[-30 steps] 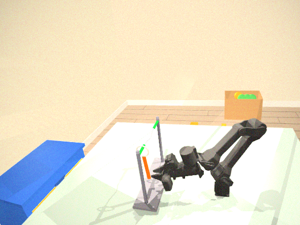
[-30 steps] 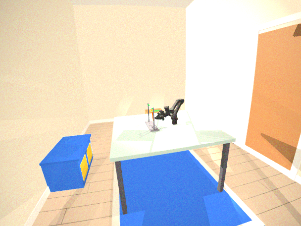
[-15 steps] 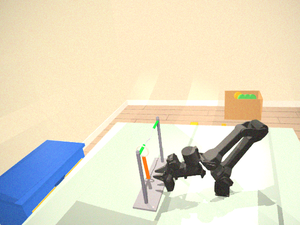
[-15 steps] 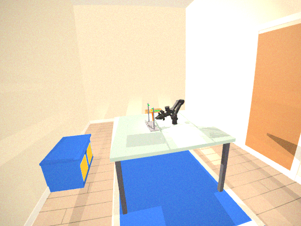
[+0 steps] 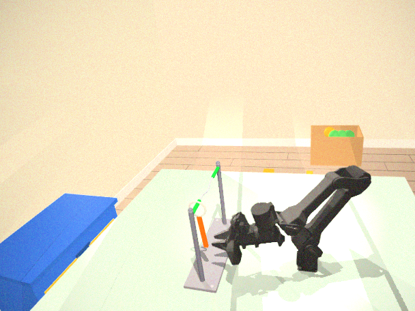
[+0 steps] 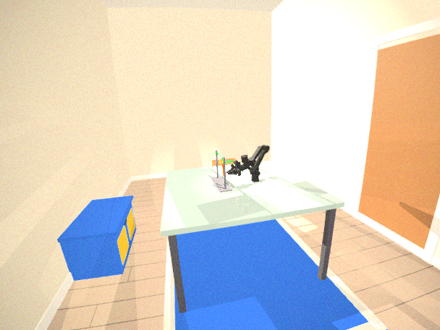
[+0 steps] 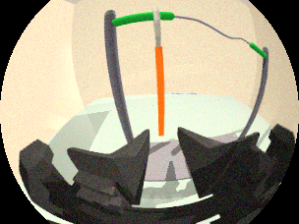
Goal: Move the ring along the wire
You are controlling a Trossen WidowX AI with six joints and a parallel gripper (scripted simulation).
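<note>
Ring (image 5: 198, 207) on green sleeve (image 5: 196, 206) beside near post (image 5: 196, 243), orange handle (image 5: 203, 232) hanging straight down. Gripper (image 5: 218, 240) low over grey base plate (image 5: 211, 269), just beside handle bottom, not touching; fingers partly spread, pinching nothing. Far post (image 5: 221, 194) well apart, thin grey wire (image 5: 207, 189) between.

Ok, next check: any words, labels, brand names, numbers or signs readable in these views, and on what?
None can be read. The blue cabinet, the cardboard box, the grey base plate, the posts and the arm all show plain surfaces without lettering in the top, exterior and wrist views.
</note>
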